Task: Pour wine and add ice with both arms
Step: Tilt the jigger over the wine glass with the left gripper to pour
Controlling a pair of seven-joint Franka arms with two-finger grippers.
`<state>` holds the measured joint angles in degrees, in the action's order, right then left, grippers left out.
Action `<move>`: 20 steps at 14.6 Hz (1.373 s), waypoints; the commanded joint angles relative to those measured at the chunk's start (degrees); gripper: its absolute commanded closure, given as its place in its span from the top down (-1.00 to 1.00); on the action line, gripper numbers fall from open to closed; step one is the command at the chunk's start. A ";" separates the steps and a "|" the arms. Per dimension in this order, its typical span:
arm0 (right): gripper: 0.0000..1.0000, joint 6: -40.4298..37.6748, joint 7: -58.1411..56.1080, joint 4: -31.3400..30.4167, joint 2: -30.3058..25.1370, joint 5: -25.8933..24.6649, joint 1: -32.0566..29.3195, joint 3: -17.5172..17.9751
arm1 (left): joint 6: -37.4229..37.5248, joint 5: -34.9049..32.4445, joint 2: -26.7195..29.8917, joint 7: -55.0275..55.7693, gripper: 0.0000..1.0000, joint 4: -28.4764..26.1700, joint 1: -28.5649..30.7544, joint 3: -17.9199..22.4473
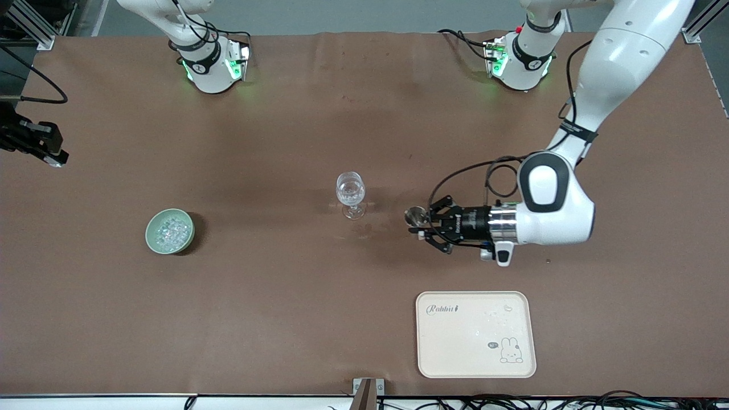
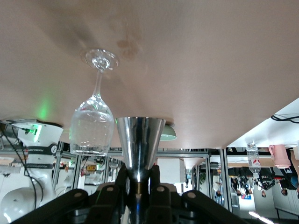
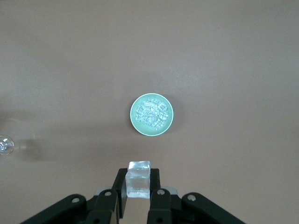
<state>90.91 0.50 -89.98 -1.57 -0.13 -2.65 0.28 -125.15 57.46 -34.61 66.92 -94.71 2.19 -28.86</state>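
Observation:
A clear stemmed glass (image 1: pixel 349 193) stands upright mid-table. My left gripper (image 1: pixel 424 225) is shut on a small silver metal cup (image 1: pixel 415 216), held on its side well above the table beside the glass, mouth toward it and apart from it. The left wrist view shows the cup (image 2: pixel 140 140) between the fingers (image 2: pixel 120 179) and the glass (image 2: pixel 92 126) close by. The ice (image 1: pixel 170 230) lies heaped in a green bowl (image 1: pixel 154 242) toward the right arm's end. My right gripper (image 3: pixel 138 186) is high over the bowl (image 3: pixel 135 125), shut on one clear ice cube (image 3: pixel 138 173).
A cream tray (image 1: pixel 476 353) with a rabbit print lies near the front camera's edge, nearer than the left gripper. A black device with a cable (image 1: pixel 34 139) shows at the right arm's end of the front view. Both arm bases stand along the table's top edge.

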 commanded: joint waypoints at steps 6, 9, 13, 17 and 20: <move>-0.96 0.50 -0.41 -1.17 -0.89 0.74 -0.34 0.16 | -4.57 -16.04 3.49 16.47 -0.99 -0.57 -6.84 0.30; -0.96 0.50 -0.41 -1.17 -0.89 0.74 -0.34 0.24 | -4.66 -21.50 3.94 21.83 -0.99 -0.13 -9.39 0.39; -0.95 0.32 -0.41 -1.17 -0.89 0.74 -0.34 0.24 | -5.27 -26.77 4.02 26.31 -0.99 -0.13 -12.03 0.47; -0.95 0.15 -0.41 -1.17 -0.89 0.74 -0.43 0.24 | -5.27 -34.25 3.94 32.65 -0.99 0.75 -13.52 0.30; -0.95 0.06 -0.41 -1.17 -0.89 0.74 -0.34 0.24 | -5.19 -36.80 4.11 34.32 -0.99 0.58 -14.49 0.30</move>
<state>90.81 0.50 -89.98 -1.57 -0.13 -2.65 0.30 -130.37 22.79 -31.64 99.15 -94.00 -11.53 -28.89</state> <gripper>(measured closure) 0.771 0.793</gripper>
